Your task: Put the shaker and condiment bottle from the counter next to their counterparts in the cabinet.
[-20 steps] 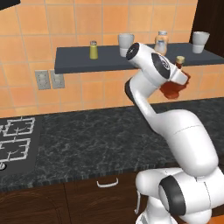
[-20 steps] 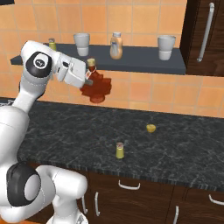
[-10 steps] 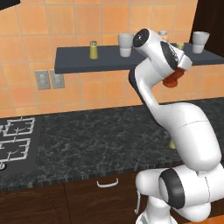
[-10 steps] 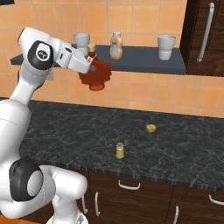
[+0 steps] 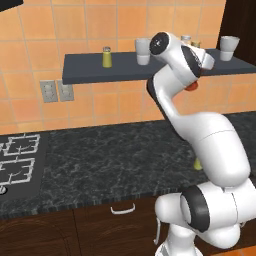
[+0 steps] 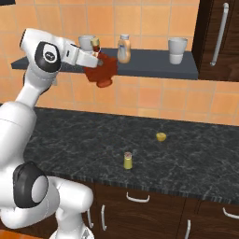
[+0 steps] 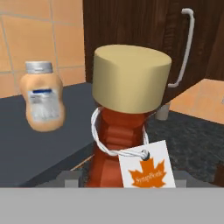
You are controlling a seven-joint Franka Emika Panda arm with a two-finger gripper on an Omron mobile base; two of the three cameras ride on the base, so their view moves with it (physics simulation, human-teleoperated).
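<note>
condiment bottle [image 6: 102, 70] higher now, at cabinet [image 6: 154, 69] edge

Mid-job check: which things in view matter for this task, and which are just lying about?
Job: condiment bottle held in the tool; shaker on the counter; twin shaker and orange bottle on the cabinet.

Lying about: two cups; small yellow item; stove.

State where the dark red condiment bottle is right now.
In the right base view, the condiment bottle hangs in the gripper at the shelf's front edge, left of the pale orange bottle.
</note>
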